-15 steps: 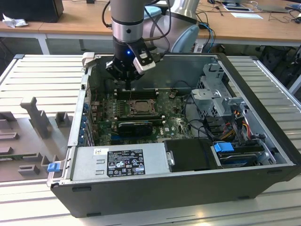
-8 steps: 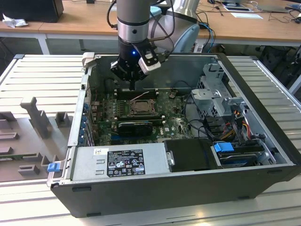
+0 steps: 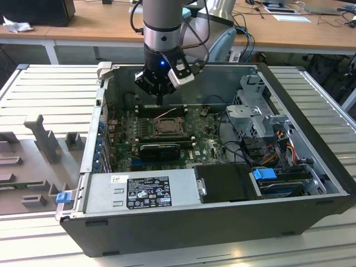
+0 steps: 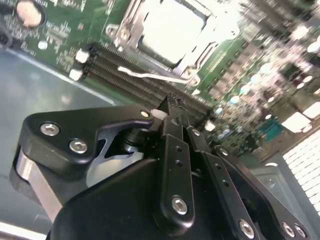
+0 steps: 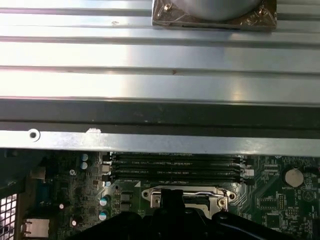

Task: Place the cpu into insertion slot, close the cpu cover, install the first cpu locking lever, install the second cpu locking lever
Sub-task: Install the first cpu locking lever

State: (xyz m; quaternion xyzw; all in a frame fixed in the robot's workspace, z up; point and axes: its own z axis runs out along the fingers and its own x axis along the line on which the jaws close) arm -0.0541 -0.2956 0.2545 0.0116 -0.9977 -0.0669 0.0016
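Gripper hung from the arm in the upper middle of the exterior view, inside the open computer case, just above the far edge of the green circuit board; its dark fingers came together in the second wrist view with nothing visible between them, so they read as closed and empty, tips poised over the black memory slots; the insertion slot sat near the centre of the exterior view, just below the gripper; in the second wrist view the cpu lay in that socket at the upper middle, a pale glaring square, framed by the silvery cpu cover lying flat around it (whether fully clamped I could not tell); a thin locking lever ran along the socket's near edge; the first wrist view showed the slot's rim at lower centre, beyond it the memory slots and the ribbed metal table.
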